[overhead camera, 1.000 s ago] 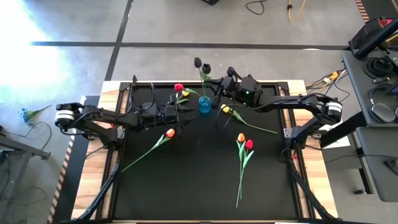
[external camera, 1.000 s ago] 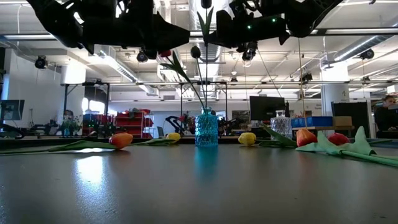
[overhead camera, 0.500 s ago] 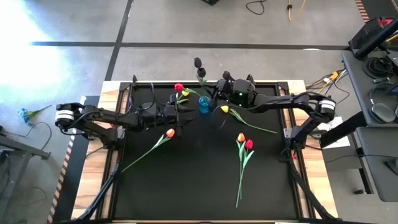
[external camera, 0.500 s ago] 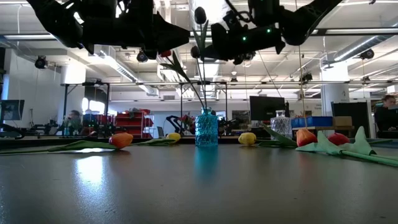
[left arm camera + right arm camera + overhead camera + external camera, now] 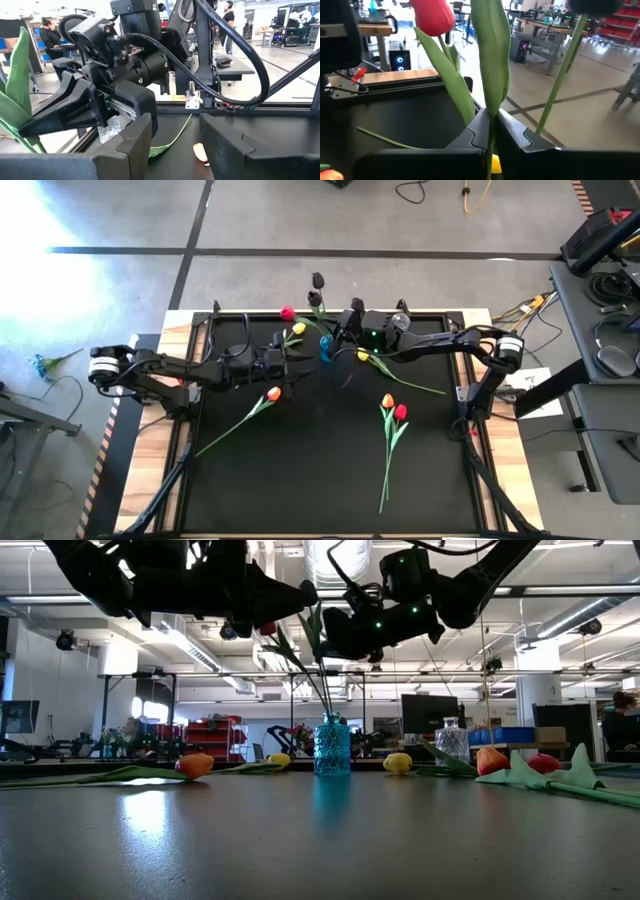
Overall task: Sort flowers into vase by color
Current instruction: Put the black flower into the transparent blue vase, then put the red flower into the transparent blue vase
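Note:
A blue glass vase (image 5: 328, 348) (image 5: 332, 748) stands at the table's far middle. Several tulip stems stick into it: a red head (image 5: 287, 313) (image 5: 434, 15) and two near-black ones (image 5: 317, 280). My right gripper (image 5: 343, 330) (image 5: 490, 131) hovers just right of and above the vase, shut on a green stem. My left gripper (image 5: 293, 367) (image 5: 175, 145) hangs open left of the vase, holding nothing. An orange tulip (image 5: 273, 393), two yellow ones (image 5: 363, 356) and an orange and red pair (image 5: 393, 407) lie flat on the mat. My right gripper pinches a tulip's green stem with its leaf (image 5: 491, 112) between the two fingers, coming level from the table's right, fingers across the stem. The stem stands roughly upright, reaching down toward the vase's mouth; its head lies outside the wrist view.
The black mat (image 5: 300, 470) has open room in its near half. The lying tulips' long stems stretch across the left and right middle. A second, clear vase (image 5: 452, 740) shows far right in the low view. People and workbenches are in the room behind.
My right gripper has moved toward the table's left and down, toward the blue vase, carrying its tulip stem along. One near-black head above the vase has shifted left and lower. My left arm has kept still.

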Available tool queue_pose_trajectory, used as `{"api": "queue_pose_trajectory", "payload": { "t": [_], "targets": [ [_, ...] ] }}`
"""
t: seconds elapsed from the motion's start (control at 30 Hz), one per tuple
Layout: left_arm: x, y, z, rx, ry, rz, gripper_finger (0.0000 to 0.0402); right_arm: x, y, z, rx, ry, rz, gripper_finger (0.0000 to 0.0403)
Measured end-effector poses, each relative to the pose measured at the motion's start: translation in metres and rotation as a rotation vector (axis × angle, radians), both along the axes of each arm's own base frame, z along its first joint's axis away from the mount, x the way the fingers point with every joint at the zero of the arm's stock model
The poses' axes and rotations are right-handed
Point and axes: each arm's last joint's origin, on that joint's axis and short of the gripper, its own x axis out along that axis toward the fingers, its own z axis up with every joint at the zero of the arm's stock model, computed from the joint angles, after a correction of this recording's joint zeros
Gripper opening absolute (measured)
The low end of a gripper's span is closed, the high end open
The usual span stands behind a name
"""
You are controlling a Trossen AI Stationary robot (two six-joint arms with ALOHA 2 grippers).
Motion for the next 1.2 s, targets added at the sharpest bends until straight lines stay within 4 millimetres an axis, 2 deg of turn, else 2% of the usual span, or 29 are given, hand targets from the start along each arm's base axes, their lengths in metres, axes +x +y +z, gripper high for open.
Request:
{"api": "queue_pose_trajectory", "payload": {
  "t": [0.4, 0.57, 0.93, 1.2],
  "targets": [
    [0.0, 0.0, 0.0, 0.0, 0.002, 0.0, 0.0153, -0.014, 0.005, 0.016, 0.029, 0.076, -0.033, 0.0013],
    [0.0, 0.0, 0.0, 0.0, 0.003, 0.0, 0.0153, -0.016, 0.006, 0.015, 0.041, 0.106, -0.032, 0.0019],
    [0.0, 0.0, -0.001, -0.001, 0.008, 0.0, 0.0153, -0.016, 0.006, 0.014, 0.055, 0.108, -0.034, 0.014],
    [0.0, 0.0, -0.004, -0.005, 0.028, -0.001, 0.0153, -0.024, 0.009, 0.03, 0.033, 0.086, -0.031, 0.0174]
  ]
}}
